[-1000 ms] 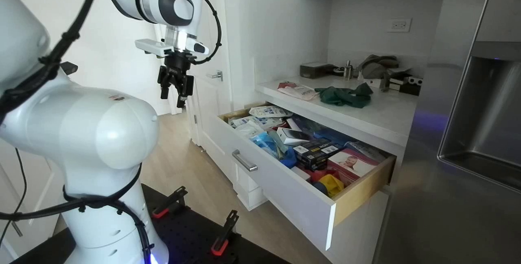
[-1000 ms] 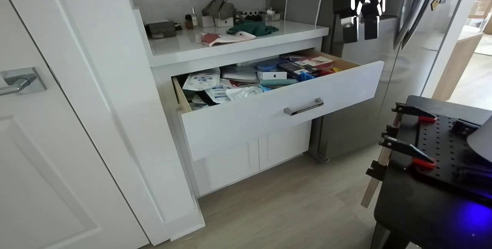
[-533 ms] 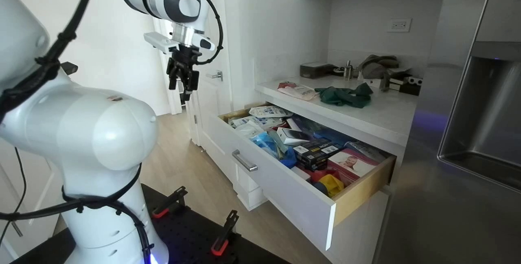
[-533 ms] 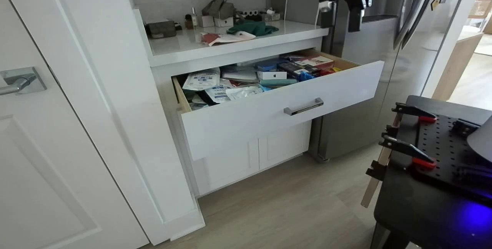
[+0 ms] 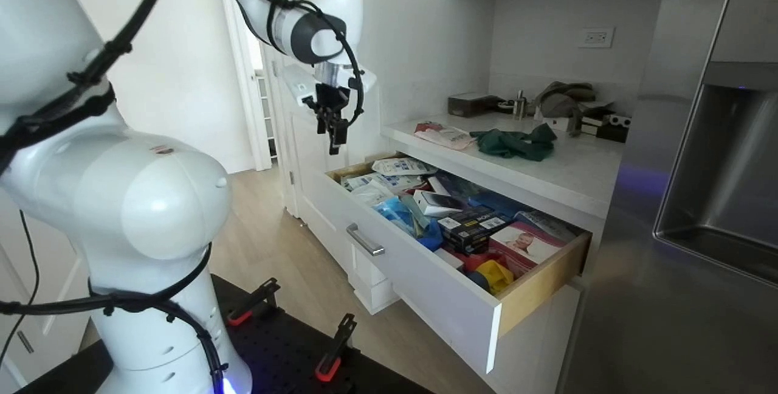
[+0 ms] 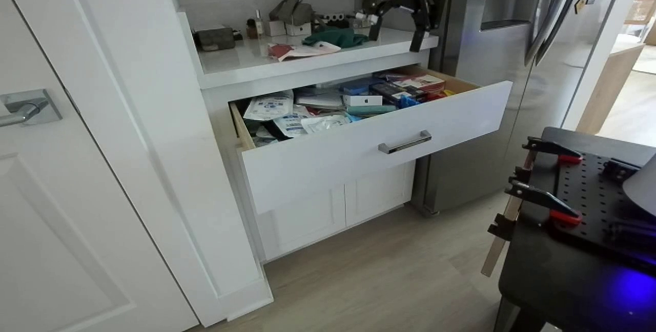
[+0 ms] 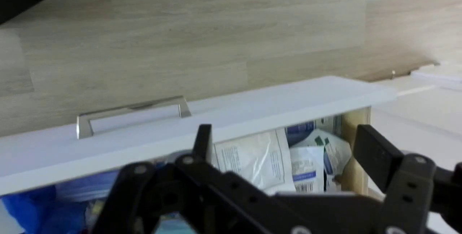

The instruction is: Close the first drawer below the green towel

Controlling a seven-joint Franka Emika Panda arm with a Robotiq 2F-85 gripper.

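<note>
The white drawer (image 5: 419,275) is pulled far out and full of packets and boxes; it also shows in an exterior view (image 6: 318,168) and the wrist view (image 7: 252,109). Its metal handle (image 5: 364,241) is on the front panel, and shows in the wrist view (image 7: 131,109) left of the fingers. The green towel (image 5: 516,143) lies on the counter above; it also shows in an exterior view (image 6: 341,38). My gripper (image 6: 395,40) is open and empty, pointing down above the drawer, touching nothing. In the wrist view its fingers (image 7: 285,133) spread over the drawer's end with white packets.
The white counter (image 5: 565,169) overhangs the drawer and bears a red-and-white packet (image 5: 444,135), a dark box (image 5: 471,104) and other clutter. The steel fridge (image 5: 638,297) stands beside the cabinet. Black clamps (image 6: 543,196) grip the robot's table edge. A door (image 6: 77,168) is opposite the fridge.
My gripper has moved from the robot's side towards the counter and over the drawer, turning as it went. It stays open. The drawer and towel have not moved.
</note>
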